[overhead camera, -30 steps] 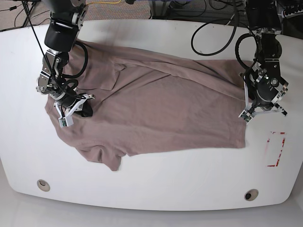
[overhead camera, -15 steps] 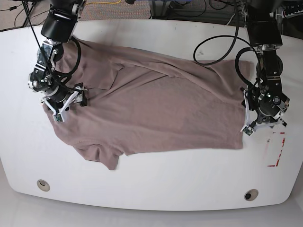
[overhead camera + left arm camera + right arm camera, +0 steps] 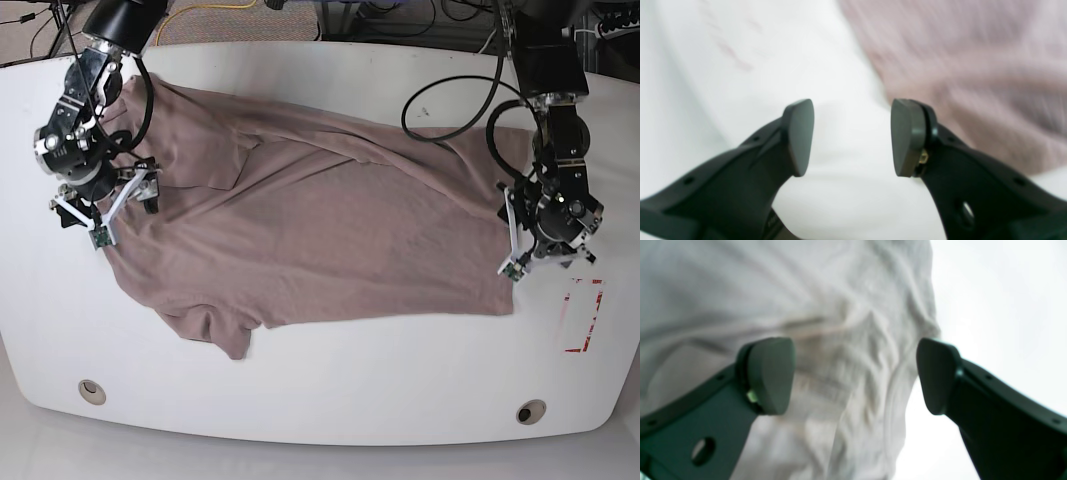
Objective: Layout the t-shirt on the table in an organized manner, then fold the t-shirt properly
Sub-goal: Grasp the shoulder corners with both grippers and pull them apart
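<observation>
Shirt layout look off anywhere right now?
Yes. The t-shirt lies skewed on the table: a diagonal fold ridge crosses its upper half, and the lower-left sleeve is crumpled and bunched. Both hands are open, holding nothing.

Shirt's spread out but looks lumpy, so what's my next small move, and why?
Probably bring the right hand down onto the bunched sleeve and tug it outward. Both hands are open, holding nothing, and the t-shirt has a diagonal ridge, so folding seems premature.
</observation>
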`<state>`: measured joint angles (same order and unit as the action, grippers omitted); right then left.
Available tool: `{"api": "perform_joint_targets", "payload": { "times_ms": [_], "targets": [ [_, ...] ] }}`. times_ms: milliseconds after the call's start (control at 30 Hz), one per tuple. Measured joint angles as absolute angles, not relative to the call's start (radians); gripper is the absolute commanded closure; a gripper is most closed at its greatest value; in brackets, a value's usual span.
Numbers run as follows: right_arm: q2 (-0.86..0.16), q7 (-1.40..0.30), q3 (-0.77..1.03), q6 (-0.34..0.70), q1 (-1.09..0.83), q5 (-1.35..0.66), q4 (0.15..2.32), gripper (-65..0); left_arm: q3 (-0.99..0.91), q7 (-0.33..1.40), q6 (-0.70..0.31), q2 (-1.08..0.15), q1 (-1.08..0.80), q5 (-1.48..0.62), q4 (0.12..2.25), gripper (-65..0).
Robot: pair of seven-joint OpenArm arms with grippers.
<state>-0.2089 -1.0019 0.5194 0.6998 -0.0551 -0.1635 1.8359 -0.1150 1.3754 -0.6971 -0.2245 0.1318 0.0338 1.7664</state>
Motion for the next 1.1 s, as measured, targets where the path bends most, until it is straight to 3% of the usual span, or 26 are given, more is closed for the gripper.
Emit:
{"api": "perform_joint_targets", "payload": {
  "times_ms": [400,567,1100],
  "targets": [
    [-0.144,-1.007,0.744,0.690,-0.186,-0.159,1.900,-54.7,-0.121,1.372,-0.698,-0.165,-0.083,0.030,1.935,-32.1],
    [-0.127,-1.010,0.733,0.697,-0.231,-0.176,1.899,-54.7,-0.188,1.371,-0.697,-0.125,-0.118,0.030,1.935,-25.6],
    [-0.089,-1.007,0.739,0.700,-0.254,-0.241,1.815,-54.5,-0.237,1.234,-0.698,-0.117,-0.173,0.049,1.928,-25.3]
  ]
}}
